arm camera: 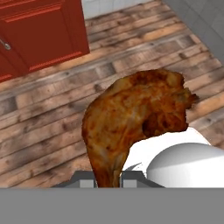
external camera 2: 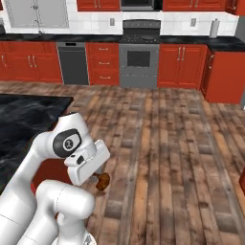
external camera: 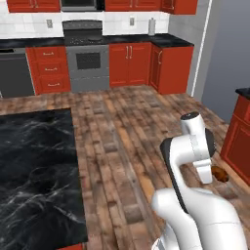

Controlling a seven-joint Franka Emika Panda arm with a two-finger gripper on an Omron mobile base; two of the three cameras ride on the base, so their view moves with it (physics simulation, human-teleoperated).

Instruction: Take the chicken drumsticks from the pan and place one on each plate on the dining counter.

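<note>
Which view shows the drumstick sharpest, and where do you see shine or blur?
Hand view: drumstick close and detailed between the shut jaws, floor planks soft. Left base view: dining counter has pale sheen. Right base view: drumstick small, blurry.

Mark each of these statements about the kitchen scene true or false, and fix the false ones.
1. The gripper is shut on a chicken drumstick. True.
2. The drumstick lies on the dining counter. False: it hangs in the gripper above the wooden floor.
3. A stove stands between red cabinets along the far wall. True.
4. The drumstick is pale and raw. False: its skin is glossy brown, roasted.
5. The floor is white tile. False: it is brown wooden planks.
</note>
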